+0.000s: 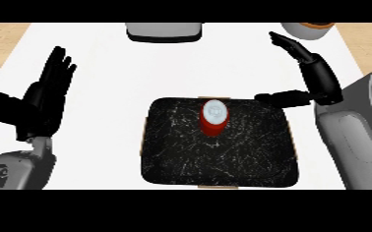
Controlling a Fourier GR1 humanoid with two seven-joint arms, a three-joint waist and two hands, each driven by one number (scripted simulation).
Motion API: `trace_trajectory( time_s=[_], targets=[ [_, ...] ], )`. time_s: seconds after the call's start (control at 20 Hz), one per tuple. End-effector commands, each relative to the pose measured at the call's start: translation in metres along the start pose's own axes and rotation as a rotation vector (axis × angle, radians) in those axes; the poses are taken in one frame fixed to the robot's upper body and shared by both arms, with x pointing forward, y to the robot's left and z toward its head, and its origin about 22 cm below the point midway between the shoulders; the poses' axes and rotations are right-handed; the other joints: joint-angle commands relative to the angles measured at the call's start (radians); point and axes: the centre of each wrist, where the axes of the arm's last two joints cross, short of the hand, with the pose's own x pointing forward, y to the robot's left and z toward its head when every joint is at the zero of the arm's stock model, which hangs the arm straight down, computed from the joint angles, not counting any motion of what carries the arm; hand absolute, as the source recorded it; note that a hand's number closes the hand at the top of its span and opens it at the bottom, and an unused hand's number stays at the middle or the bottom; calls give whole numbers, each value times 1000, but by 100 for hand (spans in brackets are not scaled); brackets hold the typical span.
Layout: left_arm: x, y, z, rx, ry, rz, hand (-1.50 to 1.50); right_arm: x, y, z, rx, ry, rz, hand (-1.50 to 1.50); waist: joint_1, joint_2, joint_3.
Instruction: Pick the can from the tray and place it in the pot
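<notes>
Standing on the tray: the can (213, 118), red with a pale top, is seen upright in the tray's far half, apart from both hands.
Tray: a black, white-flecked tray (181, 162) is laid on the white bench (109, 93), between the two forearms.
Right hand: the right hand (321, 81) is shown at the view's right; its fingers (291, 44) are held straight and spread, pointed away toward the far edge, and nothing is held. Its thumb (280, 97) is stretched toward the can and lies over the tray's far right corner; the can is placed just left of the thumb tip, untouched.
Left hand: the left hand (47, 96) is seen resting open at the view's left, fingers up and straight, nothing held. The tray and can are found well to its right.
Far edge: a grey-white vessel (164, 31) is cut off by the view's top, well beyond the can. A second round vessel (309, 29) with a brown rim is seen just beyond the right fingertips.
</notes>
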Motion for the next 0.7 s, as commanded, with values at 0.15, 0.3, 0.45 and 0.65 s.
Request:
trace_trajectory(
  time_s=[0.15,0.3,0.45,0.65],
  targets=[
    [-8,7,-1,1,13,7,0,49,-3,-33,345,123,157,-150,-6,-5,-3],
    [7,5,-3,21,-7,1,0,65,6,-38,521,201,248,-150,-9,-9,-2],
    [4,4,-6,16,7,8,0,91,22,-57,621,242,375,-150,-9,-7,-2],
    [-4,0,5,9,3,9,0,114,56,-58,748,313,440,-150,-9,-8,-2]
  ],
)
